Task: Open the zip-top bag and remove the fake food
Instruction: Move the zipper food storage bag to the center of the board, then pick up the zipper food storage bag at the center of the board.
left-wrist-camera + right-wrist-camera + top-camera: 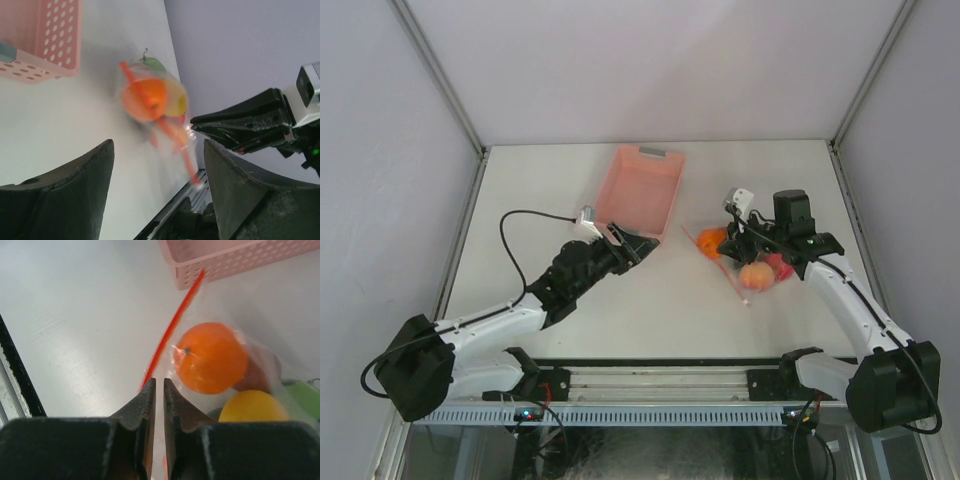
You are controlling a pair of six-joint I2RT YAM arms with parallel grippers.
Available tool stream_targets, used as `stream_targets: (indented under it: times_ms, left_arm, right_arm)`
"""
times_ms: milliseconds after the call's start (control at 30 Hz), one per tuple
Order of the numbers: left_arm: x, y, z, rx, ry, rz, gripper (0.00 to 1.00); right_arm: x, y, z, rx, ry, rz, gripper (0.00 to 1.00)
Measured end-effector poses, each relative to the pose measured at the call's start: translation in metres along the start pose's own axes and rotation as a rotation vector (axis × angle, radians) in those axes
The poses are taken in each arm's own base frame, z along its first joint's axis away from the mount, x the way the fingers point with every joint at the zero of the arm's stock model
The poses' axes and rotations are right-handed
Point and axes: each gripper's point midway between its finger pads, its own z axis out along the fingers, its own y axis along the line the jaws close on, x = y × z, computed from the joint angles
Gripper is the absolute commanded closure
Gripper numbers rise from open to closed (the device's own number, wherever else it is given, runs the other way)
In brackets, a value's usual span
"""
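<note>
The right tool [159, 382] is standing with its two fingers drawn almost together, only a thin slit showing, and it is holding nothing, hovering above the zip-top bag [215, 310] right where the red-orange zipper strip [172, 327] is running beneath its tips. Just beyond those tips and a little to their right, the fake food is sitting inside the clear film: an orange piece [210, 357] is lying closest, a yellow piece [252, 405] is pressing in beside it on the tool's right, a brownish one is showing behind the orange, and a green piece [302, 395] is peeking out at the far right. The strip is slanting away from the tool toward a corner of the pink basket [235, 260], which is resting farther ahead on the white counter [570, 310]. Across the counter, the left tool [645, 250] is hanging with its fingers spread apart and nothing between them; it is pointing at the bag, which is lying well ahead of its tips, with the basket off to its front left.
</note>
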Motion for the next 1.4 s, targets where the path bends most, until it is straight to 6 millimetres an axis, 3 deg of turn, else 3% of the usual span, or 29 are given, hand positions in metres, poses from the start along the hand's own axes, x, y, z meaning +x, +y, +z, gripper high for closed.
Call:
stream_targets:
  times_ms: [267,433,700,900,1100,1400]
  left_arm:
    - [0.005,0.011,0.006,-0.052,0.004,-0.112,0.23]
    - [0.009,0.010,0.007,-0.055,0.013,-0.133,0.24]
    - [0.031,0.012,0.009,-0.076,0.054,-0.182,0.25]
    - [0.056,0.030,0.014,-0.123,0.094,-0.224,0.26]
    - [0.090,0.048,0.023,-0.171,0.158,-0.261,0.27]
    - [0.133,0.073,0.036,-0.246,0.235,-0.269,0.29]
  right_arm:
    - [0.000,0.001,-0.007,-0.028,-0.023,0.038,0.65]
    - [-0.001,-0.002,-0.018,-0.019,-0.047,0.054,0.63]
    - [0.002,-0.031,-0.044,0.107,-0.076,0.082,0.63]
    - [0.024,-0.060,-0.051,0.250,0.015,0.111,0.63]
    - [0.059,-0.089,-0.052,0.368,0.157,0.164,0.63]
    - [0.105,-0.109,-0.052,0.435,0.327,0.242,0.62]
